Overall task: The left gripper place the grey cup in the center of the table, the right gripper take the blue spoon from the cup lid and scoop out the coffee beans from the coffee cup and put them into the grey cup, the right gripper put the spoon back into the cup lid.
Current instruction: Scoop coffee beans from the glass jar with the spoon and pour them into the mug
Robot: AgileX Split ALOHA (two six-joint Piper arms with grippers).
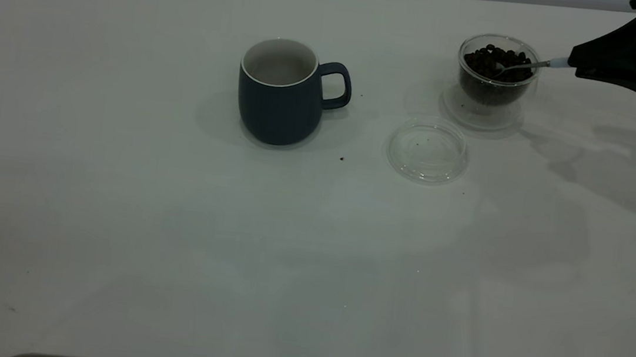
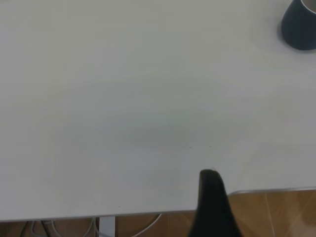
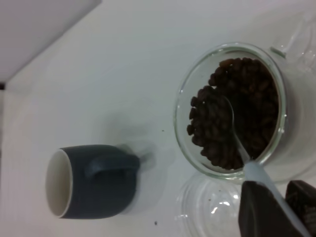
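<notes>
**One spoonful at risk of spilling between cups**

One blue-handled spoon with a metal bowl [image 1: 522, 66] lies tipped into the coffee beans inside the clear glass coffee cup [image 1: 496, 72], at the bench's [image 1: 170, 234] far right. The right tool [image 1: 578, 67] is clamped on its handle. Lifting fast or tilted could shed beans before the dark grey ceramic mug [image 1: 280, 95], well apart at centre; one stray bean [image 1: 342, 158] lies near the clear round lid [image 1: 428, 149]. The left tool [image 2: 213, 207], parked at the bench edge, is wide open.

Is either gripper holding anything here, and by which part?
The right gripper holds the spoon by its handle end; its bowl sits among the coffee beans.
</notes>
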